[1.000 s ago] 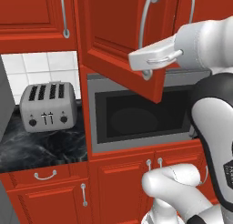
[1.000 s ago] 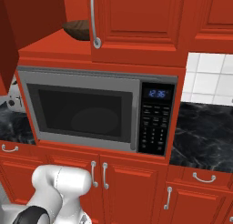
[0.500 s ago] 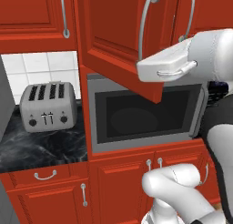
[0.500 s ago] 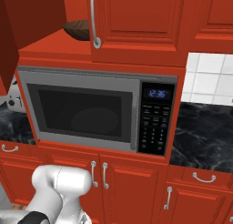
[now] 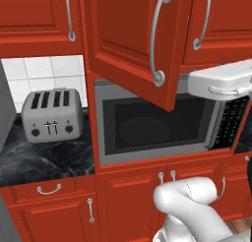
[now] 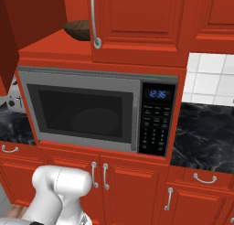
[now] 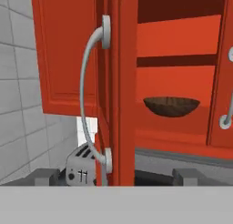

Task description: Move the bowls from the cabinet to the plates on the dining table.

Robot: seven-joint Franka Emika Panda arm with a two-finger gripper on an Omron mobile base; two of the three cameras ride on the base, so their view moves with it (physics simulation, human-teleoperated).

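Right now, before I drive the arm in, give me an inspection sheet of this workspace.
Surface: black marble counter, bare beside the toaster.
Job's things: cabinet door swung open; brown bowl on the lower shelf. White bowl, plates: nothing seen.
Clutter: toaster on the counter; microwave under the cabinet.
Pincer: open, empty, facing the door's edge.
Cables: nothing seen.
Surroundings: red cabinets, white tile wall.

cabinet point(image 7: 68, 59): red | bowl point(image 7: 171, 106): dark brown wood-grain | toaster point(image 5: 51, 115): silver | counter point(image 5: 44, 160): black, white-veined
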